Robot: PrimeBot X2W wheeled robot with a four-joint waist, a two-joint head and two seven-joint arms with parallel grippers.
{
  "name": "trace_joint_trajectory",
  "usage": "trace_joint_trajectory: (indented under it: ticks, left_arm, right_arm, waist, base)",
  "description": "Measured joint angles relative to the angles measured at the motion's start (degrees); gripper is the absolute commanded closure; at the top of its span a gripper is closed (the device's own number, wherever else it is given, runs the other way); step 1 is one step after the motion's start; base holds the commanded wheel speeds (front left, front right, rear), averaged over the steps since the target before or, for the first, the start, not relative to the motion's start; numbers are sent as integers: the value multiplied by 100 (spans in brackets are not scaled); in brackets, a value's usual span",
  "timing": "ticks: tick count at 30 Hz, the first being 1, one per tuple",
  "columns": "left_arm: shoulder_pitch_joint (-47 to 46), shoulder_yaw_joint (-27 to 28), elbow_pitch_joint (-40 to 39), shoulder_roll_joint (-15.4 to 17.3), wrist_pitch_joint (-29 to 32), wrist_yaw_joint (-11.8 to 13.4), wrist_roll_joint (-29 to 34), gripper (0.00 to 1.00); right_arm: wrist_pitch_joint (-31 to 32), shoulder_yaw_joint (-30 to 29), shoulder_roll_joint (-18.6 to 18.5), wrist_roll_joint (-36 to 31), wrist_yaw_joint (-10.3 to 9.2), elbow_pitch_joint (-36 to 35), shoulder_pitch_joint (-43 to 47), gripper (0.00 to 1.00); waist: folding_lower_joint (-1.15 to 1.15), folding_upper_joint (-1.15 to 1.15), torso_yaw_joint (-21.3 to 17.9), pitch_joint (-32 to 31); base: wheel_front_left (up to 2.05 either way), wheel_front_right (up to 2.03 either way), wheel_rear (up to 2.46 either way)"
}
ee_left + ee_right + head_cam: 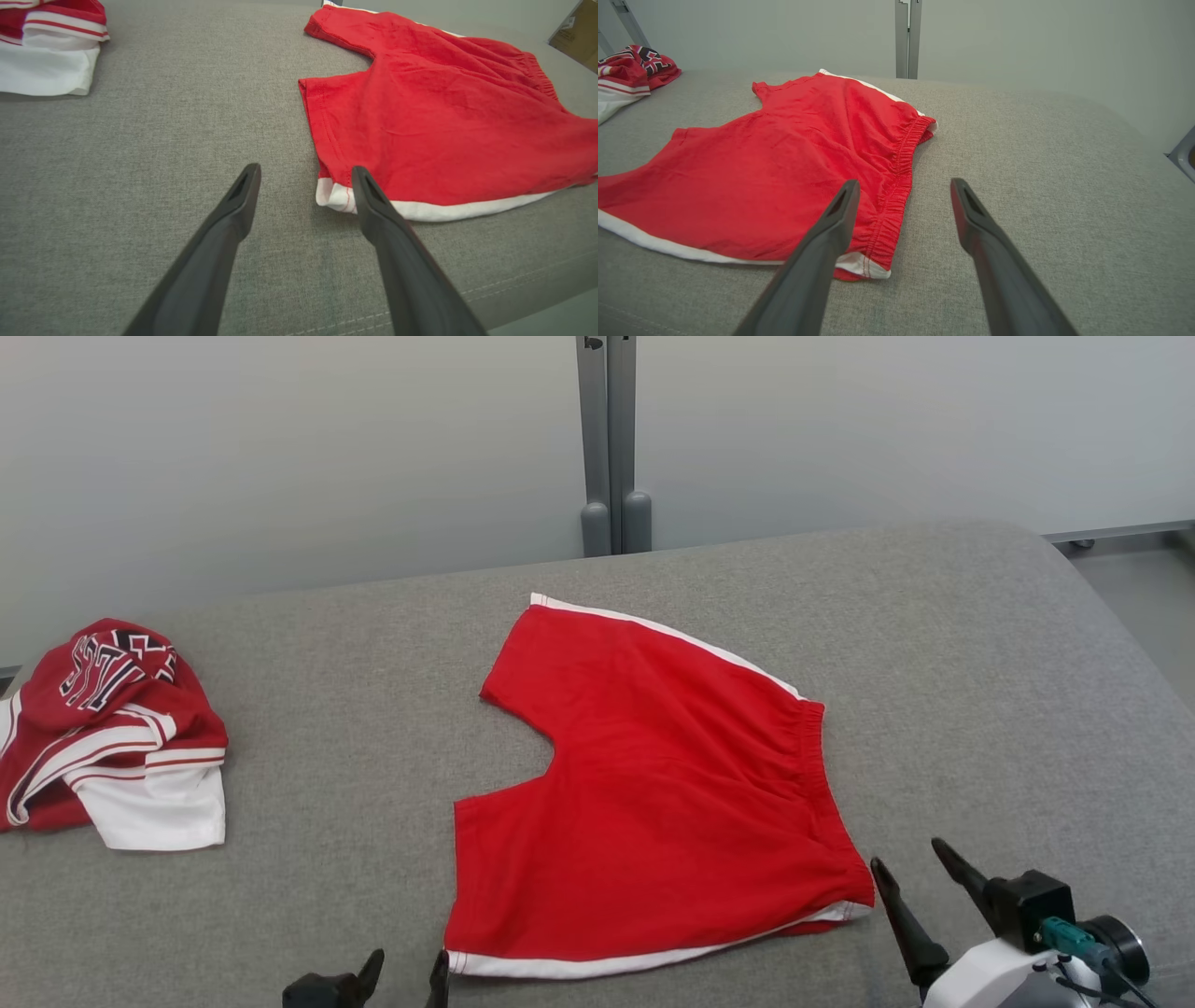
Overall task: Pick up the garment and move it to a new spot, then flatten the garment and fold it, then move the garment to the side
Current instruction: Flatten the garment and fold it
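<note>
Flanking the red shorts (653,784), left fingers (229,219) and right fingers (976,219) wide apart, empty.

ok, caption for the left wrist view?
Open left fingers at the white-trimmed hem corner of red shorts laid on grey fabric; second red-and-white garment upper left.

We hold our left gripper (408,954) and right gripper (906,854), fingers spread, beside the near corners of the red shorts (653,784); a crumpled jersey (112,728) lies far left.
</note>
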Motion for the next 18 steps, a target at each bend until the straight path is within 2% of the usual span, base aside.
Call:
trace_joint_trajectory:
  ticks: [9,18]
  left_arm:
    - [-14,-212,337,21,321,-214,9,0]
    - [-341,-319,450,-3,341,-303,105,0]
  right_arm:
    - [130,274,-65,-57,307,368,88,0]
    - [129,299,-15,-56,402,570,21,0]
  waist:
    - [0,0,-30,151]
    - [0,0,-138,338]
  base:
    - [0,0,0]
    - [0,0,0]
